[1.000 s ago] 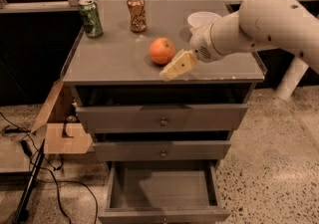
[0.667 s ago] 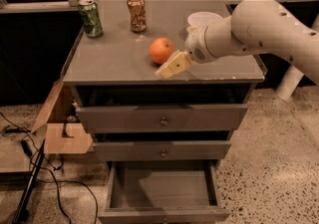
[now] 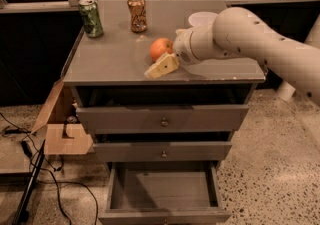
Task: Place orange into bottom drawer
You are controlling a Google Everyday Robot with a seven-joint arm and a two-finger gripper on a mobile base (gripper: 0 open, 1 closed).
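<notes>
1 view: camera view, looking down on a grey cabinet (image 3: 85, 119) from its front.
tabletop (image 3: 110, 59): grey and flat; it carries 2 cans, a bowl and the orange.
orange (image 3: 160, 48): round, resting on the tabletop near its centre, a little toward 6 o'clock, well above the bottom drawer.
gripper (image 3: 162, 65): pale, low over the tabletop, against the orange on its 3 to 6 o'clock side, with a cream part lying along the fruit's front.
jaws: released, not clenched on the orange.
arm (image 3: 240, 36): thick and cream-white, coming in from 3 o'clock across the tabletop's right edge.
green can (image 3: 91, 17): upright near the 10 o'clock corner.
copper can (image 3: 137, 13): upright toward 11 o'clock, just beside the green can but apart from it.
white bowl (image 3: 201, 18): at 2 o'clock, partly hidden behind the arm.
upper drawer fronts (image 3: 162, 119): 2 of them, stacked, each with a small knob at its middle.
bottom drawer (image 3: 162, 189): pulled out toward 6 o'clock, its plain grey floor and low sides showing.
cardboard box (image 3: 60, 129): on the floor at 9 o'clock of the cabinet, flaps open.
cables (image 3: 52, 186): dark, trailing on the speckled floor at 8 o'clock.
</notes>
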